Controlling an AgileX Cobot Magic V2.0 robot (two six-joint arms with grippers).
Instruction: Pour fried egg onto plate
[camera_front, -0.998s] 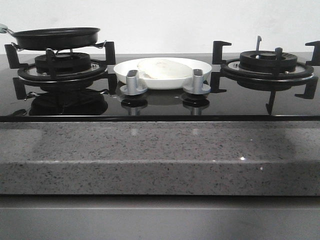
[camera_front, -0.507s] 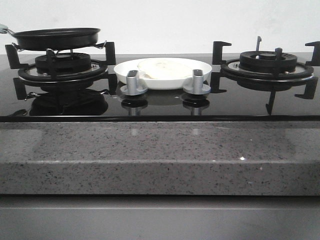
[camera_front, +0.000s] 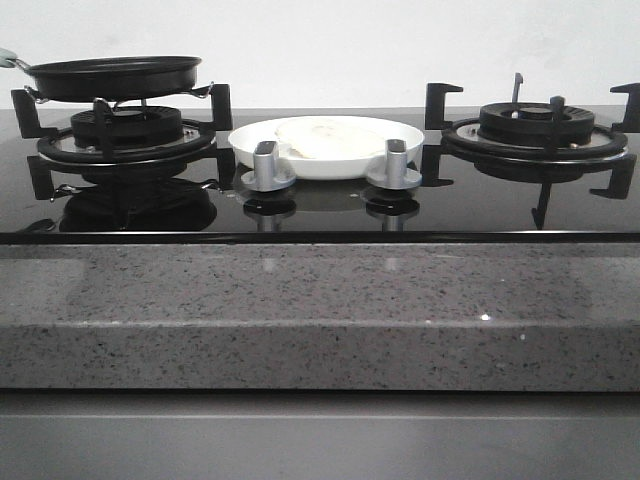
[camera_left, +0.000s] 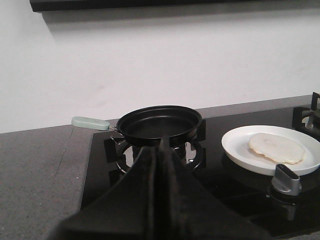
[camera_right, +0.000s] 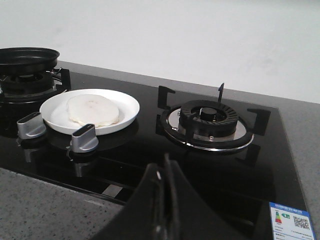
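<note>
Both end effectors clenched, left (camera_left: 159, 150), right (camera_right: 165, 172); fried egg (camera_front: 322, 137) on plate (camera_front: 405, 137)

We see a plain white wall (camera_front: 320, 45) behind a black glass hob (camera_front: 320, 215) — set in a speckled grey stone countertop (camera_front: 320, 310), evenly lit.

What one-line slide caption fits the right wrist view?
Fried egg lying on the white plate beside the stove's empty right burner, with the right hand shut and holding nothing.
</note>
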